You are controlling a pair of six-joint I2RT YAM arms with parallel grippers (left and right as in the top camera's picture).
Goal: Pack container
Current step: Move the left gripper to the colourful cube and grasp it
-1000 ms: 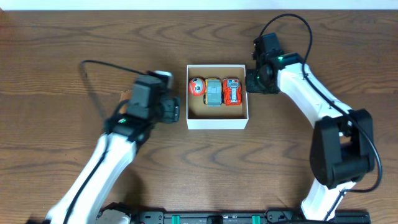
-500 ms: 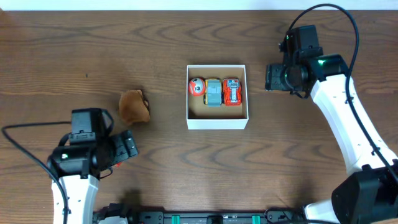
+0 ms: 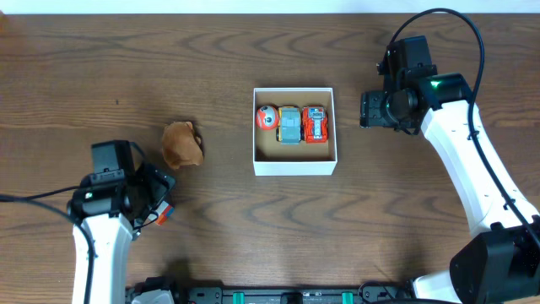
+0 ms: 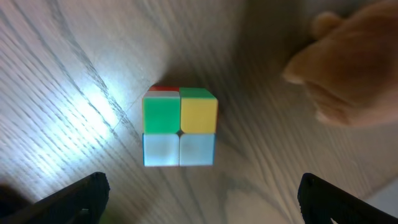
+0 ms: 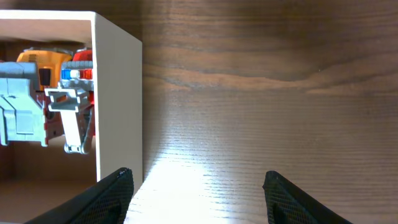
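Observation:
The container (image 3: pixel 295 165) sits mid-table, a small open box with white walls and a brown inside. It holds an orange round toy (image 3: pixel 267 118), a grey car (image 3: pixel 290 126) and a red car (image 3: pixel 315 124) in a row. My left gripper (image 3: pixel 159 201) is open and empty at the lower left, just above a small coloured cube (image 4: pixel 180 127); its fingers (image 4: pixel 199 202) stand wide apart short of the cube. My right gripper (image 3: pixel 366 110) is open and empty to the right of the container; its wall (image 5: pixel 118 93) and the cars (image 5: pixel 59 99) show in the right wrist view.
A brown plush lump (image 3: pixel 182 143) lies left of the container, between it and my left gripper; it also shows in the left wrist view (image 4: pixel 351 71). The cube's orange edge (image 3: pixel 164 214) peeks out under the left gripper. Wood table all round.
My left arm pulled back from beside the container to the lower left, uncovering the brown plush. My right gripper moved right, away from the container's wall.

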